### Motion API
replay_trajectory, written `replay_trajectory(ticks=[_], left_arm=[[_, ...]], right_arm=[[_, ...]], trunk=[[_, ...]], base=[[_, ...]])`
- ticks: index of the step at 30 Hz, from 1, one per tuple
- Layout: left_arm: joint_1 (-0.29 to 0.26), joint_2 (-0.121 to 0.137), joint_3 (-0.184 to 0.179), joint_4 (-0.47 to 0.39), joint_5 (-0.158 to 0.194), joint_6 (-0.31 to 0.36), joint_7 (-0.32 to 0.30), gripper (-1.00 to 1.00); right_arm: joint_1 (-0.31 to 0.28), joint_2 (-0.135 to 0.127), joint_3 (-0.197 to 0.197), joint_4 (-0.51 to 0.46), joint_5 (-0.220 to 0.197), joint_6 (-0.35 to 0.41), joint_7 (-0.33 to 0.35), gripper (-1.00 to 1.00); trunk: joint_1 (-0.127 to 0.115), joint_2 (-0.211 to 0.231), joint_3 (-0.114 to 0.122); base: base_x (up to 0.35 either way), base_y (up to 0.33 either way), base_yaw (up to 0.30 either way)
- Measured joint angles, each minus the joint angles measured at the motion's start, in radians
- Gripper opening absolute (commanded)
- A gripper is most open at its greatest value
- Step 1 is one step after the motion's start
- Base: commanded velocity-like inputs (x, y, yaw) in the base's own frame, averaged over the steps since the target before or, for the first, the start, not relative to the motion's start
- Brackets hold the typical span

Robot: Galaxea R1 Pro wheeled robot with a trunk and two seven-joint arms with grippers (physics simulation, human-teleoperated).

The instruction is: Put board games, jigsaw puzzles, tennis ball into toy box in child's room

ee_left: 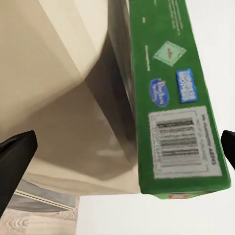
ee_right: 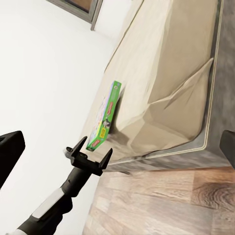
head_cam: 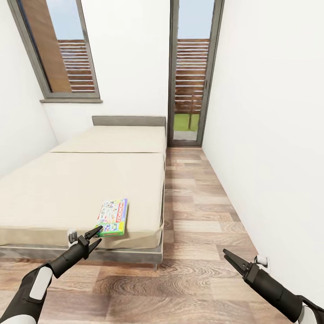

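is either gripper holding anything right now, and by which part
Nothing is held. The left gripper is open just short of the board game on the bed; the right gripper is open over the floor.

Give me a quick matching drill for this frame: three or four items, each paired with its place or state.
Items:
1. board game
2. left gripper
3. right gripper
4. bed

Places or states:
A. open, over bare wood floor near the right wall
B. lying flat at the mattress's near edge
C. open, just short of the green box
D. along the left wall, under the window

Pairs: 1-B, 2-C, 3-A, 4-D
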Motion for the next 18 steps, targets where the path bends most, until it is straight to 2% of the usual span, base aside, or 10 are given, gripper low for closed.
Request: replay_trajectory(ticks=[18], left_arm=[[0.000, 0.000, 0.000, 0.000, 0.000, 0.000, -0.001, 1.00]], right_arm=[[0.000, 0.000, 0.000, 0.000, 0.000, 0.000, 0.003, 1.00]], trunk=[[0.000, 0.000, 0.000]], base=[[0.000, 0.000, 0.000]])
